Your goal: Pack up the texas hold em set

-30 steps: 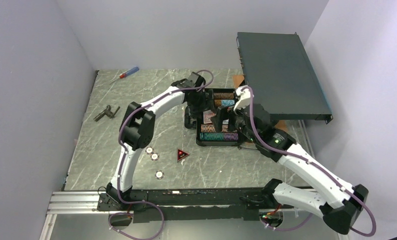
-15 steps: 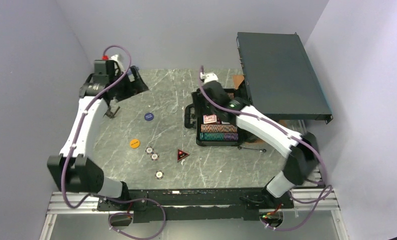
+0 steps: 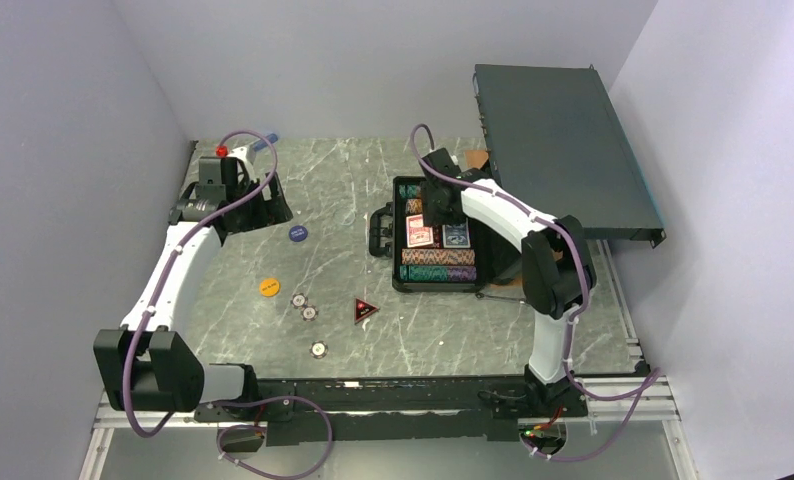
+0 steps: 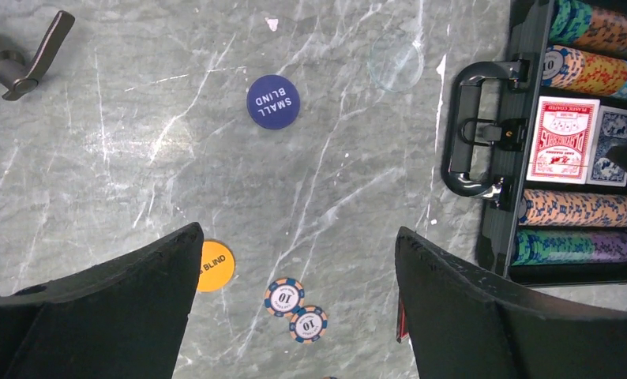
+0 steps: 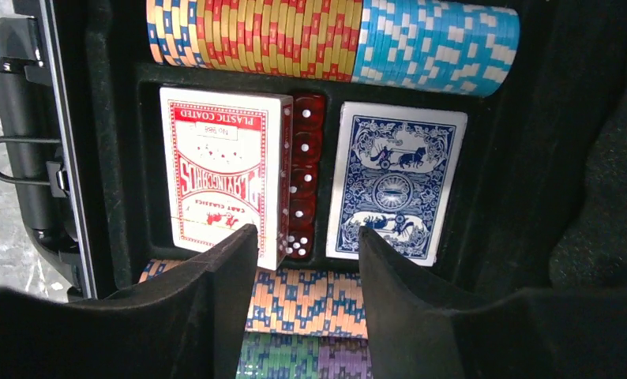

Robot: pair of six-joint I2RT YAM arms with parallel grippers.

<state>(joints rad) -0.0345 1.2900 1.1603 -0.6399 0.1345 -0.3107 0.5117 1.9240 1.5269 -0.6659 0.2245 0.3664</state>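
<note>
- Location: the case (image 5: 105, 158) lies open on the table (image 3: 423, 330), right of centre, with its handle (image 4: 456, 150) toward the left arm. The red deck (image 5: 223, 178), blue deck (image 5: 396, 181) and red dice (image 5: 304, 178) sit in its middle compartment, with chip rows on either side.
- Left gripper (image 4: 296, 237): fingers spread wide and empty, hanging high over the loose pieces.
- Right gripper (image 5: 306, 233): fingers partly apart with nothing between them, over the near end of the dice row.
- Step in hand, as judged: collect the loose pieces, namely the blue button (image 4: 272, 101), the orange button (image 4: 214, 265) and the two chips (image 4: 284, 296) that lie touching each other.
- Procedure: lower the left gripper straight down over one flat piece at a time. These discs lie flush on the table, so expect them to slide. Set the fingertips on the table at opposite edges of the disc before closing.
- Caution: take the two touching chips one by one. Pinching both together would probably flip one away.
- Clearance: raise the right gripper out of the case before the left arm brings anything in.
</note>
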